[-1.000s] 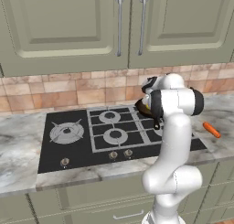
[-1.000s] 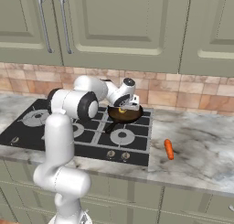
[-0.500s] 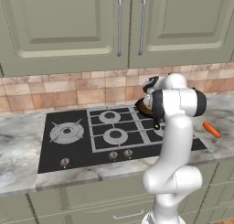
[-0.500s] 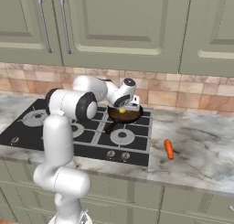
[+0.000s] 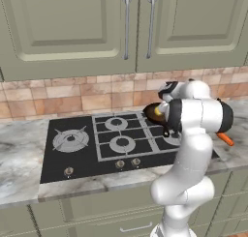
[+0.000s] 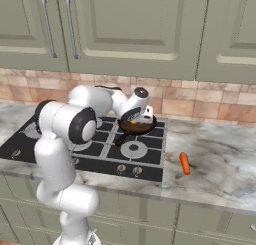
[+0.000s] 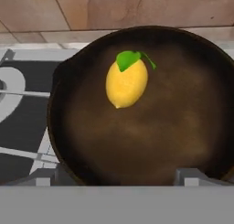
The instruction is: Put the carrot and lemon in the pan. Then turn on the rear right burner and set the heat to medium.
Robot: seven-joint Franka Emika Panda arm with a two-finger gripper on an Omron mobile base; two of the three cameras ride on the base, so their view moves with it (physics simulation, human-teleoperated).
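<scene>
A white robot arm reaches over a black cooktop [image 5: 72, 156], its gripper [image 7: 118, 177] poised directly above the pan [image 7: 137, 163] with jaws spread wide and nothing between them. The two finger tips [image 7: 194, 176] stand apart at the pan's near rim, clear of the fruit. One lemon [image 7: 126, 83], bright yellow with a green leaf at its stem, lies on the pan's dark floor just beyond the gripper, toward the tiled backsplash [image 5: 72, 93]. The pan [image 6: 137, 125] sits on a rear grate at the cooktop's right end. One carrot [image 6: 185, 163] lies alone on the marble counter [image 6: 220, 164], well off to the gripper's right and nearer the counter's front edge. Small knobs [image 5: 119, 164] line the cooktop's front edge. Green cabinet doors [image 5: 68, 28] with metal handles hang overhead. The arm's own bulk hides part of the right-hand burners in the left base view.
</scene>
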